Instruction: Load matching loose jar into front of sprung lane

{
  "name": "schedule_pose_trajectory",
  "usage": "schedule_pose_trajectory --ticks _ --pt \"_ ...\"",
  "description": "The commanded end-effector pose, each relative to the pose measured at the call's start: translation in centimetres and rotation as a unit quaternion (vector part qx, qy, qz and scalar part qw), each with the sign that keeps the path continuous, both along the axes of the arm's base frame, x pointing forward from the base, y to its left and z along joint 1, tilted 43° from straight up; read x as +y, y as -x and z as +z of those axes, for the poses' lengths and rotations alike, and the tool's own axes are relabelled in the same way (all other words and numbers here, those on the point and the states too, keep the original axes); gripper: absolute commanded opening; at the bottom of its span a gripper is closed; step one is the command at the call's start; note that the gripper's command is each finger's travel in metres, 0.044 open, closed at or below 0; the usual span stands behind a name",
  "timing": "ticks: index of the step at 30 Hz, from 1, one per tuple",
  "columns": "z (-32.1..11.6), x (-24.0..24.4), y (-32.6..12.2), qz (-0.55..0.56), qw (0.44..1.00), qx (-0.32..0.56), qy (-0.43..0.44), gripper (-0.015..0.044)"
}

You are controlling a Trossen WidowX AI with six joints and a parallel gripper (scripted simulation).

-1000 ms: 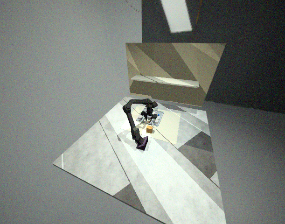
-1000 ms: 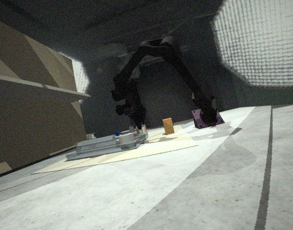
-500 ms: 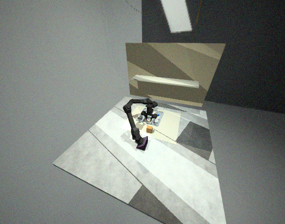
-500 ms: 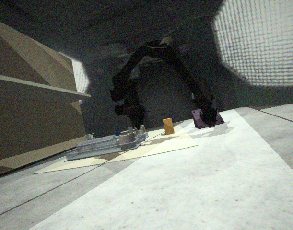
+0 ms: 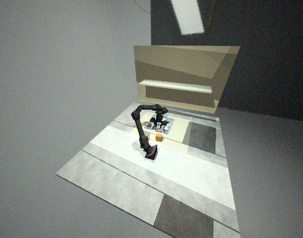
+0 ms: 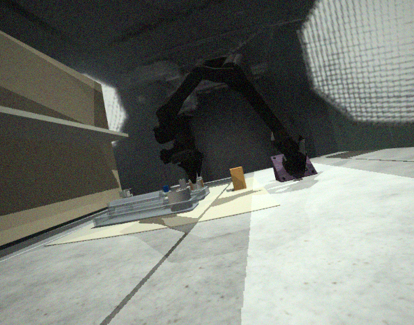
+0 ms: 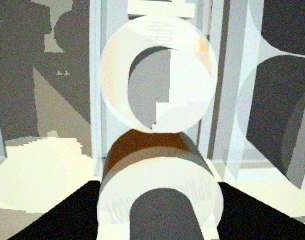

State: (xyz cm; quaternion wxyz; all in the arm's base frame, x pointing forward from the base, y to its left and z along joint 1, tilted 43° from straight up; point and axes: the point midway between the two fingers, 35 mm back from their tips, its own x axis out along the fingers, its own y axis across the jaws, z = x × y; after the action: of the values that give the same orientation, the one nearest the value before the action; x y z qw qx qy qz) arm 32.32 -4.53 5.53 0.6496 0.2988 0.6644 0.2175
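Note:
My gripper (image 7: 158, 192) (image 5: 158, 124) (image 6: 195, 180) points down over the front of the lane, its black fingers shut on a jar with a pale, APRICOT-lettered lid and a brown body. That held jar (image 7: 162, 172) is at the bottom middle of the wrist view. The jar in the lane (image 7: 114, 75) has a like pale lid with orange edges and stands just behind it, between the clear lane walls (image 7: 95, 75). The held jar's lid looks slightly nearer the camera. Whether its base touches the lane floor or the jars touch is hidden. The pusher is mostly hidden; a white strip (image 7: 162, 8) shows behind the lane jar.
The clear grey-blue tray (image 5: 171, 122) (image 6: 129, 211) has neighbouring lanes, with a white jar (image 5: 165, 128) (image 6: 179, 198) on one side and a dark one (image 5: 149, 124) on the other. An orange block (image 5: 158, 137) (image 6: 238, 179) stands between tray and arm base. A shelf (image 5: 175, 86) is behind.

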Motion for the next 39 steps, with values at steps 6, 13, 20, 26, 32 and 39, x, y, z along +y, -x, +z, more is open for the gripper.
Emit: schedule_pose_trajectory --ticks 6,13,20,26,32,39 --pt "0.62 -0.37 -1.3 -0.006 1.0 -0.018 0.001 0.0" --pt "0.66 -0.41 -1.57 -0.006 1.0 -0.018 0.001 0.0" --pt "0.71 -0.45 -1.84 -0.006 1.0 -0.018 0.001 0.0" --pt "0.74 -0.48 -2.02 -0.006 1.0 -0.018 0.001 0.0" --pt "0.74 -0.48 -2.02 -0.006 1.0 -0.018 0.001 0.0" --pt "0.74 -0.48 -2.02 -0.006 1.0 -0.018 0.001 0.0"
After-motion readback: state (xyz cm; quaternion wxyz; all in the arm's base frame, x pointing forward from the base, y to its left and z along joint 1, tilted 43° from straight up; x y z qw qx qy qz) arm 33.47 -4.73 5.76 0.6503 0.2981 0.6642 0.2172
